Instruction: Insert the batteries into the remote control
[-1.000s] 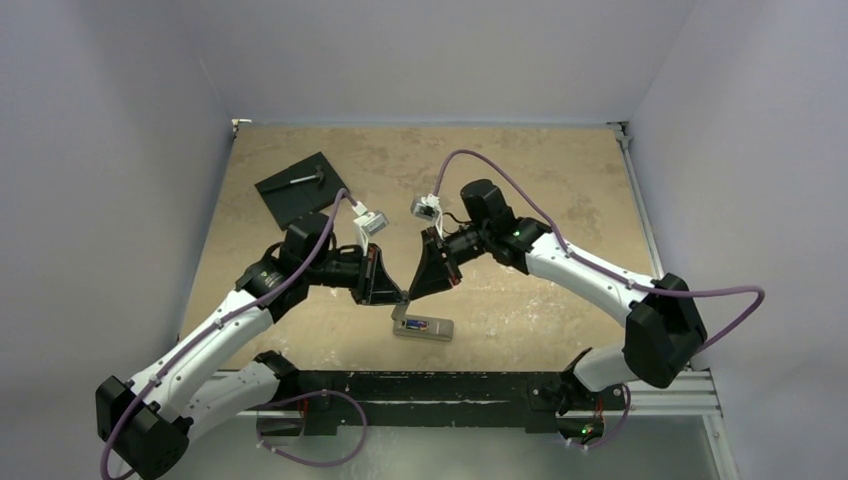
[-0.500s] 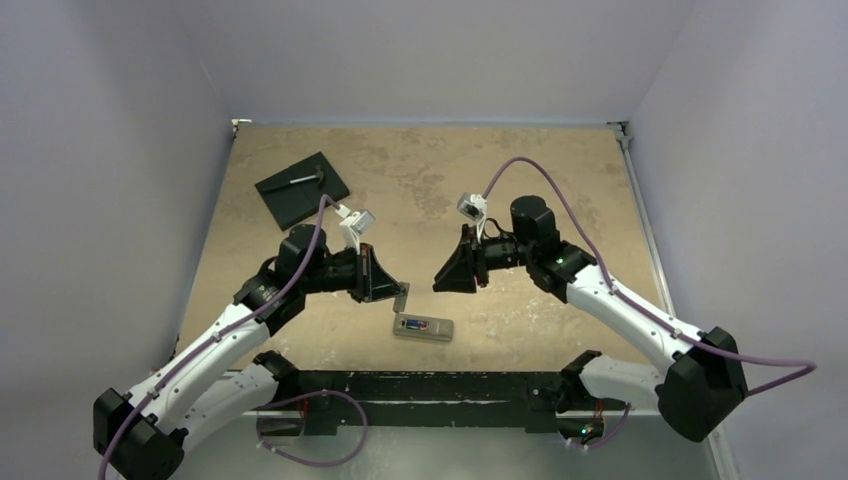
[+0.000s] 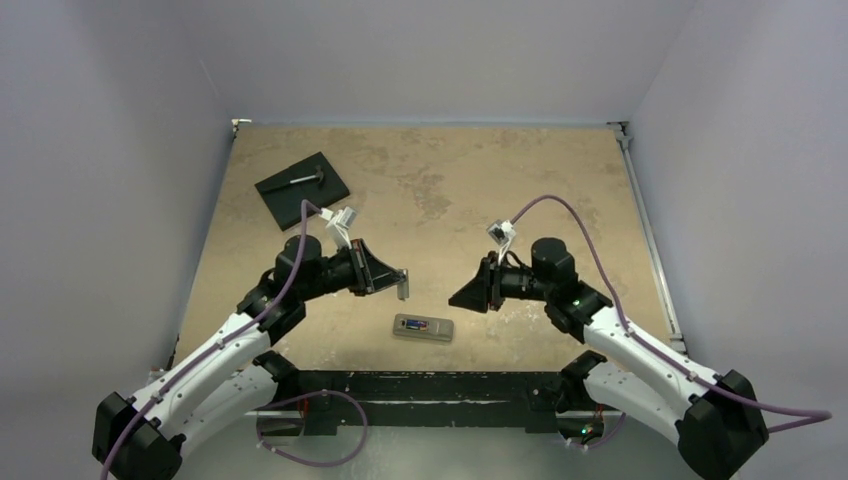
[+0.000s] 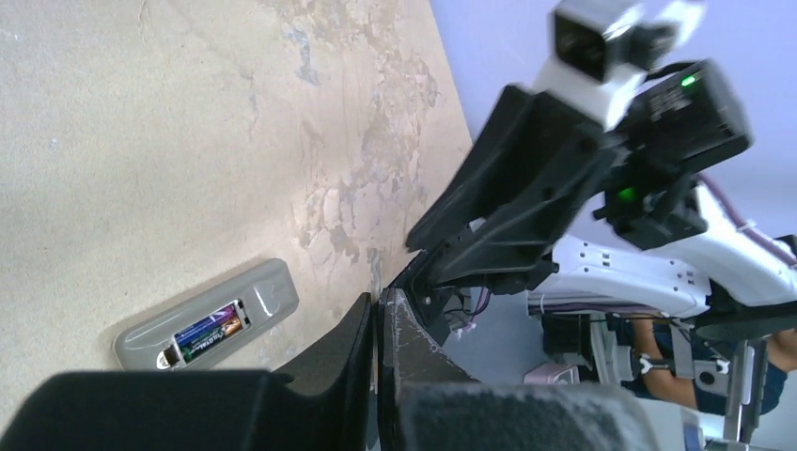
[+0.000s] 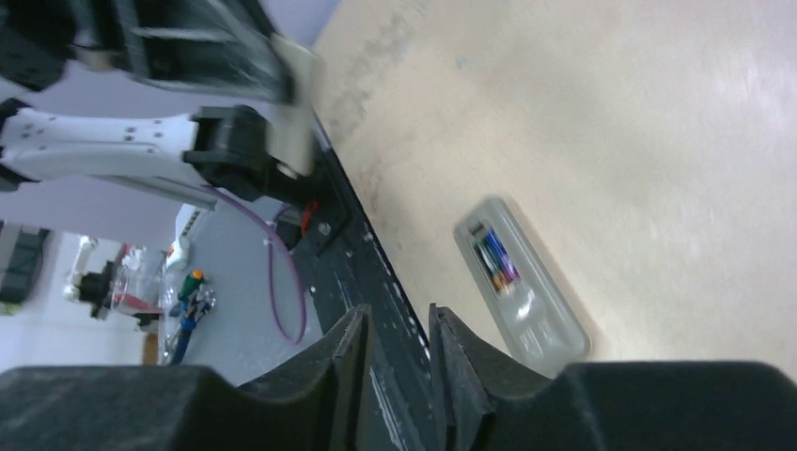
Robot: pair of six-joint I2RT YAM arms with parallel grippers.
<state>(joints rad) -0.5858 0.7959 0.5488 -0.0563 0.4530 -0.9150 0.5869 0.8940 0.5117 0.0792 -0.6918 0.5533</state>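
Observation:
The remote control lies grey back up near the table's front edge, also in the left wrist view and the right wrist view. Two batteries sit side by side in its uncovered recess. My left gripper hovers just behind and left of the remote, shut on a thin grey cover plate that hangs from its tips. My right gripper is to the remote's right, open with nothing between its fingers.
A black square slab with a small grey metal tool on it lies at the back left. The black mounting rail runs along the near edge, close to the remote.
My right arm has pulled back to the right, away from the remote, and its jaws have opened. The left gripper has moved the grey plate slightly back, away from the remote.

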